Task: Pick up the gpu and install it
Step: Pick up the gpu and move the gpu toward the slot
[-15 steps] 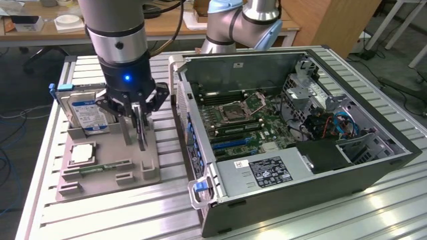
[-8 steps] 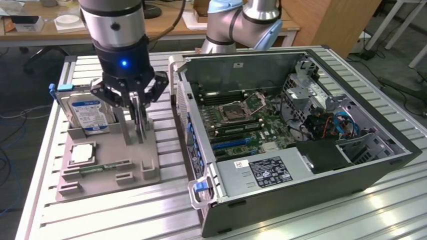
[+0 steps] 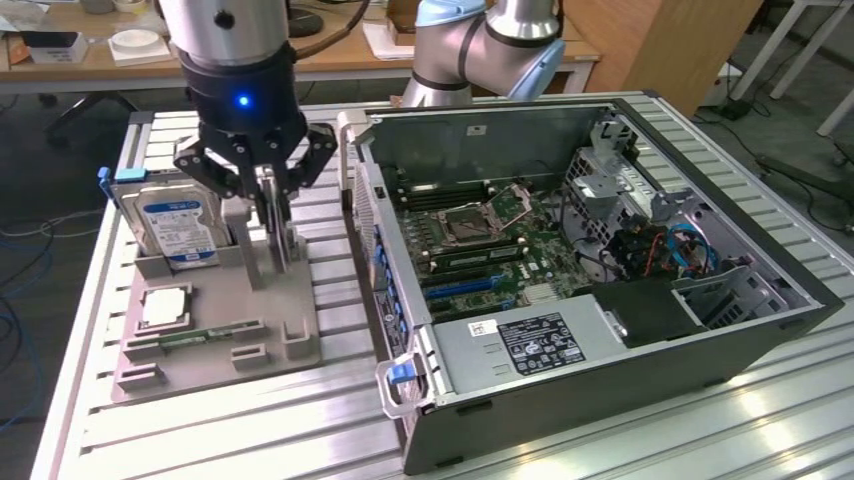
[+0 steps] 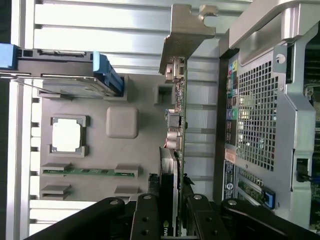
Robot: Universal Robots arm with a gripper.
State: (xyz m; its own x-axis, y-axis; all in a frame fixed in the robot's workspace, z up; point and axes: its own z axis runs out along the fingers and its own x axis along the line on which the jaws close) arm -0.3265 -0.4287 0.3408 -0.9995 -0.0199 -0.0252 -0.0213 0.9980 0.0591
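The gpu (image 3: 280, 240) stands upright on its long edge in the grey holder tray (image 3: 274, 335), at the side nearest the open computer case (image 3: 467, 140). In the wrist view I look down the card's thin edge: the gpu (image 4: 176, 115) shows a green board and connectors, with its silver bracket (image 4: 186, 25) at the far end. My gripper (image 3: 267, 190) comes straight down onto the card's top edge. In the wrist view the gripper (image 4: 172, 220) has one black finger on each face of the card, pressed against it. I cannot tell whether the card's lower edge is off the tray.
On the tray a hard drive (image 3: 180, 225) with a blue-white label stands at the exterior view's left; a square chip (image 3: 163, 308) and a memory stick (image 3: 207, 333) lie flat in front. The case lies open with its motherboard (image 3: 481, 240) facing up and a power supply (image 3: 527, 340) nearer the camera.
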